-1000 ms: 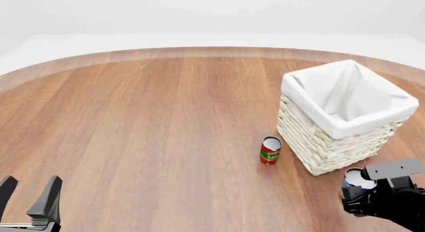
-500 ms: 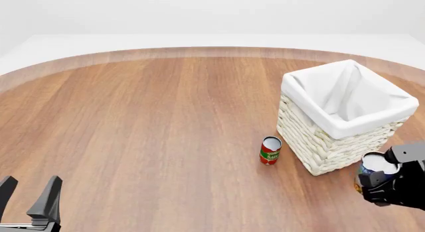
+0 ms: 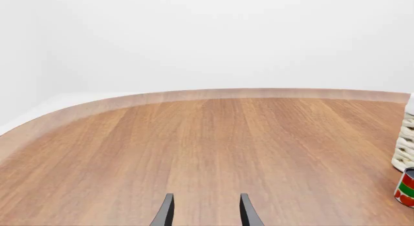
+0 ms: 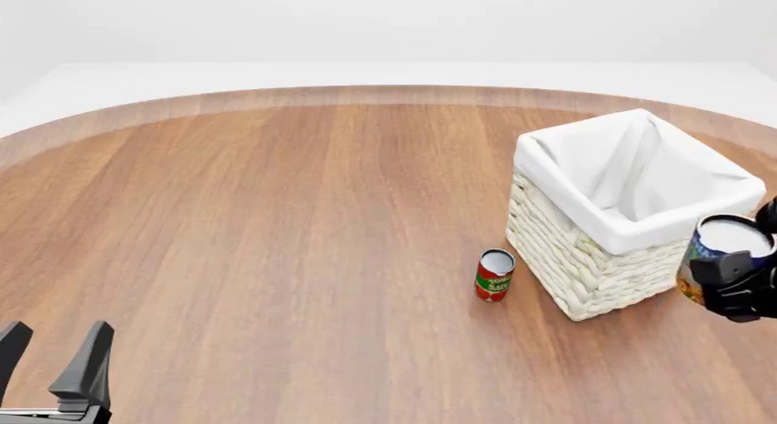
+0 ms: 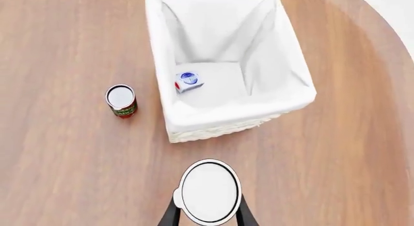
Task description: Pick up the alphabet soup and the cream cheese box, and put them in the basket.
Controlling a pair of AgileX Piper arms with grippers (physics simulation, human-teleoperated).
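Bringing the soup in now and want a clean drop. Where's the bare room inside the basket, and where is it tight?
Inside the basket, the cream cheese box sits in one floor corner, toward the red-and-green can; the remaining lining floor is bare. Tightest is the table strip between that can and the basket wall. The alphabet soup is gripped by the right gripper, short of the rim.

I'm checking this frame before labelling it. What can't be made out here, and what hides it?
- Alphabet soup label: right wrist view shows only its white top; in the front view the right gripper covers most of it.
- Cream cheese box: hidden in the front view by the basket wall; print too small to read from the wrist.
- Red-and-green can: cut by the left wrist view's edge.
- Left gripper: cut off by the front view's lower edge.
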